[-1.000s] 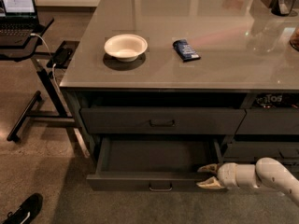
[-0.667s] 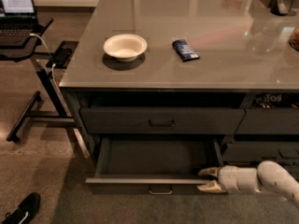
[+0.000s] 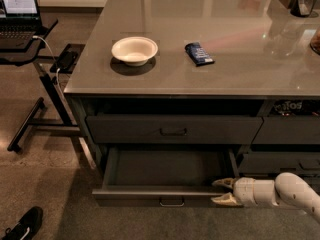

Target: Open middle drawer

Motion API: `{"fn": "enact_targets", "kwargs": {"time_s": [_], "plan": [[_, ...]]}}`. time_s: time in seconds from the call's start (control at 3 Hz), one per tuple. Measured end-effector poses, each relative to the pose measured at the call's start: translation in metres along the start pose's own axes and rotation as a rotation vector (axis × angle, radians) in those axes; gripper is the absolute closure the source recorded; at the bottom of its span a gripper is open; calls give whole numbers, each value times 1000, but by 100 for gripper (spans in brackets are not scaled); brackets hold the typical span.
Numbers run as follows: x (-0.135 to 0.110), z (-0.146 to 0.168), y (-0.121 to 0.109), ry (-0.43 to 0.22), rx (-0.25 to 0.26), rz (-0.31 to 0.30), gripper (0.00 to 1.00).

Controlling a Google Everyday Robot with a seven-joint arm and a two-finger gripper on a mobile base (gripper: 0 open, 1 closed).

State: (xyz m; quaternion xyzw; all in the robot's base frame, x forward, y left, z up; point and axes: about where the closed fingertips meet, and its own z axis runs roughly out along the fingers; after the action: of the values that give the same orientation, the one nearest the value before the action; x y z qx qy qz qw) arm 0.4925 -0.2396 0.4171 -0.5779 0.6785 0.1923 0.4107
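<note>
Your robot's claw [image 3: 223,191] sits at the right end of the middle drawer [image 3: 170,170]. The drawer stands drawn out from the cabinet beneath the grey tabletop [image 3: 240,39]. Its shallow dark tray shows from above, and its small bar handle [image 3: 171,202] sits at the centre of the front. The claw's two pale fingers [image 3: 223,183] are spread apart, one on the tray side of the drawer's front panel and one on the outer side. The panel's top edge lies between them; whether they press on it, you cannot tell. The white arm [image 3: 292,194] runs off to the right of the drawer. Directly above the drawer, the upper drawer [image 3: 125,129] is shut flush. Higher above it, on the tabletop, a white bowl [image 3: 134,50] and a blue packet [image 3: 199,53] lie near each other without touching. Well to the drawer's upper left a laptop [image 3: 19,6] rests on a side stand, and a black shoe [image 3: 22,226] lies on the floor to the drawer's lower left.
</note>
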Motion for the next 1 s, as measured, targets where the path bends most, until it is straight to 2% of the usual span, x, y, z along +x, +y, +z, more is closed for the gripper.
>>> {"fn": "enact_targets", "kwargs": {"time_s": [0.33, 0.67, 1.0], "plan": [[0, 0, 0, 0, 0, 0, 13], [6, 0, 11, -21, -26, 1, 8], [15, -5, 23, -35, -45, 6, 31]]}}
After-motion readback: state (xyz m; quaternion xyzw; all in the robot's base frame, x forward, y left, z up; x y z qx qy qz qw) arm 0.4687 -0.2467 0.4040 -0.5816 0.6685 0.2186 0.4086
